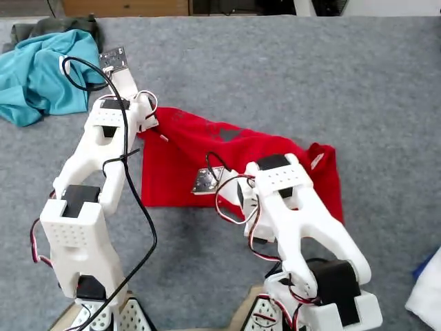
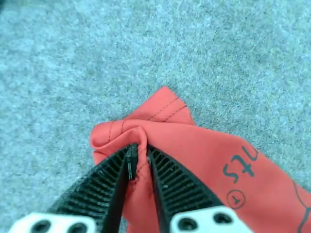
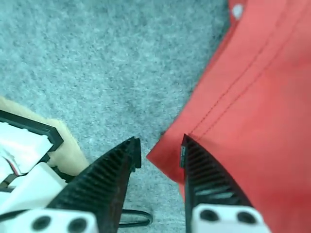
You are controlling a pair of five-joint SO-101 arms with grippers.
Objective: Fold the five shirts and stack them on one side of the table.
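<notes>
Currently the grey felt-covered table (image 1: 310, 83) holds a rumpled red cotton shirt (image 1: 176, 162) at its centre, long axis running 10 to 4 o'clock. The left gripper (image 2: 140, 148) pinches its bunched 10 o'clock corner; the right gripper (image 3: 158, 143), jaws parted, straddles the 6 o'clock hem corner.

Overhead; wrist cameras close over shirt (image 1: 176, 172)

red shirt (image 1: 176, 172): smooth matt cloth
table (image 1: 331, 83): rough grey felt-like cover
left gripper (image 2: 141, 148): ribbed black plastic fingers (image 2: 172, 182)
</notes>
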